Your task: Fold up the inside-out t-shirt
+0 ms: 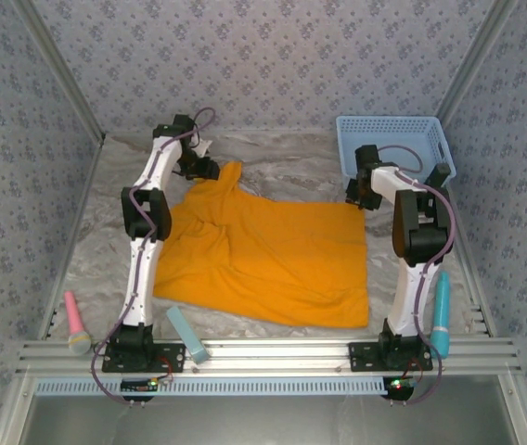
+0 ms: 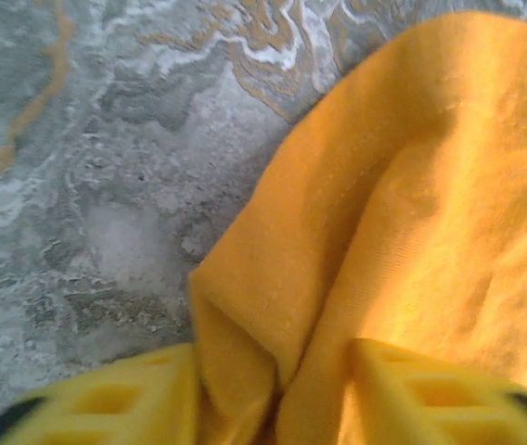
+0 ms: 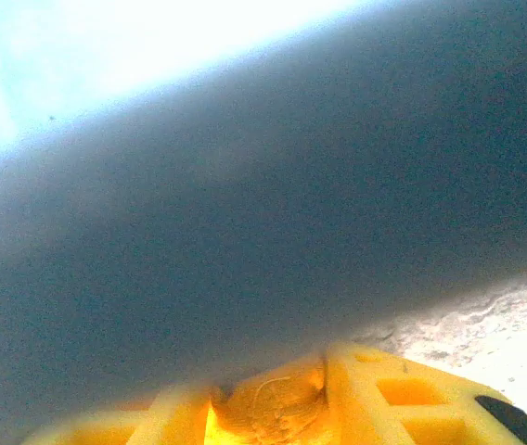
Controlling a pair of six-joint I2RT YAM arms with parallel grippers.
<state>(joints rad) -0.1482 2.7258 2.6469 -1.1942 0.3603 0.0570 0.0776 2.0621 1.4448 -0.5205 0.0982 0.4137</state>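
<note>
Wrist views: left gripper and right gripper each closing on t-shirt fabric. Top view: t-shirt spread across table centre.

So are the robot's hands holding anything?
Not yet; both are closing on the t-shirt: the left gripper on a fold at its far left corner, the right gripper on a bunch at its far right corner.

The left arm and right arm share white links, black joint housings and black base plates (a tiny light glows under each); thin purple-grey cables loop alongside. Their pincer fingers are yellow latticed plastic.
</note>
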